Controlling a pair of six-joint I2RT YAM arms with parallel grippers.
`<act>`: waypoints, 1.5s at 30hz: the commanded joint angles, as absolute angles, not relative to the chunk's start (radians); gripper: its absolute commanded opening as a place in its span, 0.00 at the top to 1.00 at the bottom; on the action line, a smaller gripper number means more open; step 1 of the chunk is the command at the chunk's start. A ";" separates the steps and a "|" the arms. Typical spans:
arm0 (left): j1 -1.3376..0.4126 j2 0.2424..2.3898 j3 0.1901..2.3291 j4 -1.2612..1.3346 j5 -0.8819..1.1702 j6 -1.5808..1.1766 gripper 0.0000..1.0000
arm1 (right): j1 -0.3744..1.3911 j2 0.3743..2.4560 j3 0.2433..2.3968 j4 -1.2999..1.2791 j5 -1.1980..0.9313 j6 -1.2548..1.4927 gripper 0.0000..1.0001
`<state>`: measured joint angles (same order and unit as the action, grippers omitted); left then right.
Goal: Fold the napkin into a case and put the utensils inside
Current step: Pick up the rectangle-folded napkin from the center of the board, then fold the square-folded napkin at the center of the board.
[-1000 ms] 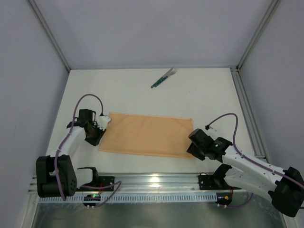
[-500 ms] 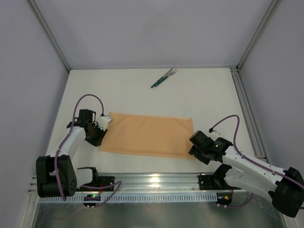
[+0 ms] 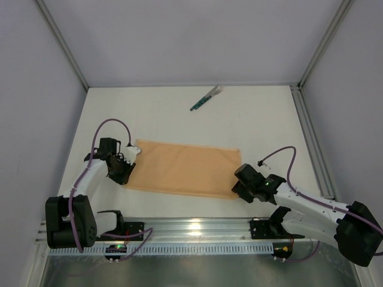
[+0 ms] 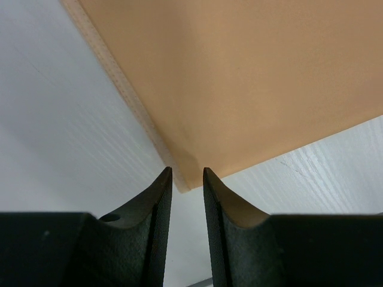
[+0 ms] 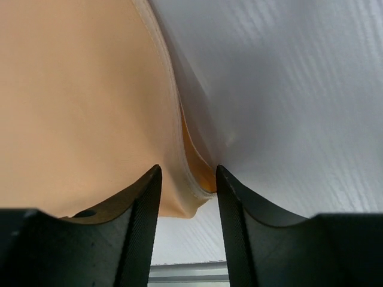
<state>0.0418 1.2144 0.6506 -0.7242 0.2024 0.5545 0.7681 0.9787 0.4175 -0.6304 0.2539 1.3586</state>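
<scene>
Left wrist: napkin (image 4: pixel 239 89) corner between fingers (image 4: pixel 157 230)

White table (image 3: pixel 179 119): peach napkin (image 3: pixel 182 168) lies flat as long rectangle, toward 6 o'clock; green-handled utensils (image 3: pixel 206 98) toward 12 o'clock, well apart from it.

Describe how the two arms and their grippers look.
The left arm and right arm have white links, black joints and bases, and a thin purple cable looping over each wrist. The left gripper and right gripper are black, with straight, tapering fingers. A small green light glows on the right wrist.
</scene>
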 commanded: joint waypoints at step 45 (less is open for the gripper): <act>0.207 1.419 0.767 -0.709 0.227 0.456 0.71 | 1.124 2.134 1.794 -0.457 0.186 0.611 0.96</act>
<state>0.1993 1.4113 0.7513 -0.7006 0.1909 0.4675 1.1004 2.0941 1.6817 -0.5549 0.2634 0.6537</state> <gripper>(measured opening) 0.290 0.045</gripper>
